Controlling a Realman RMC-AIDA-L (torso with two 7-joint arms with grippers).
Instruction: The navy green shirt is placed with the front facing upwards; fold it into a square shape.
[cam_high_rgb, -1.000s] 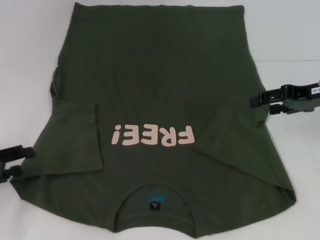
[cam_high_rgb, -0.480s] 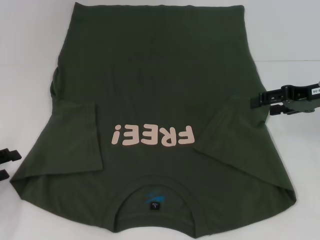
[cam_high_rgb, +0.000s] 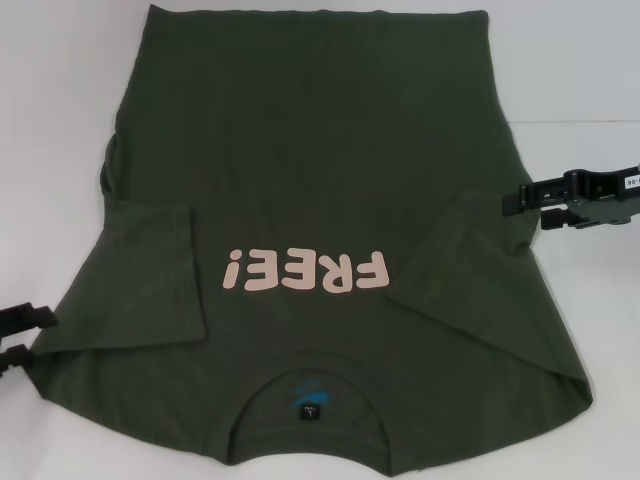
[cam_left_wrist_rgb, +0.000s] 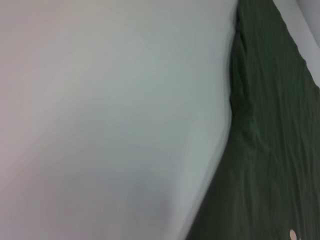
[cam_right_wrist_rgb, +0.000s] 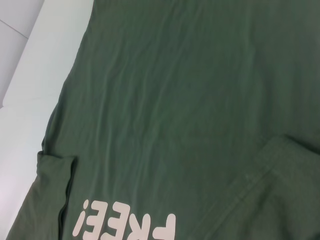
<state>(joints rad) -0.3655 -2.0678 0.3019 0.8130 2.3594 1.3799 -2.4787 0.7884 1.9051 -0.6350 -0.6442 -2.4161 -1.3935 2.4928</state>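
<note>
The navy green shirt (cam_high_rgb: 320, 180) lies flat on the white table, collar toward me and front up. Its pink "FREE!" lettering (cam_high_rgb: 305, 270) and black neck label (cam_high_rgb: 311, 410) are showing. Both short sleeves are folded inward over the chest. My left gripper (cam_high_rgb: 22, 336) is open at the table's left edge, just beside the shirt's left shoulder corner. My right gripper (cam_high_rgb: 530, 208) is open at the shirt's right side edge, by the folded right sleeve. The left wrist view shows the shirt's edge (cam_left_wrist_rgb: 270, 150) against the table. In the right wrist view I see the shirt's front (cam_right_wrist_rgb: 190, 100).
A white table (cam_high_rgb: 60, 120) surrounds the shirt on the left, right and far sides. The shirt's near hem at the collar reaches the picture's bottom edge. A seam in the table surface (cam_high_rgb: 580, 122) runs along the far right.
My left gripper drew back to the left, then came right again, now slightly nearer to me at the shoulder corner. The right gripper and the shirt have hardly moved.
</note>
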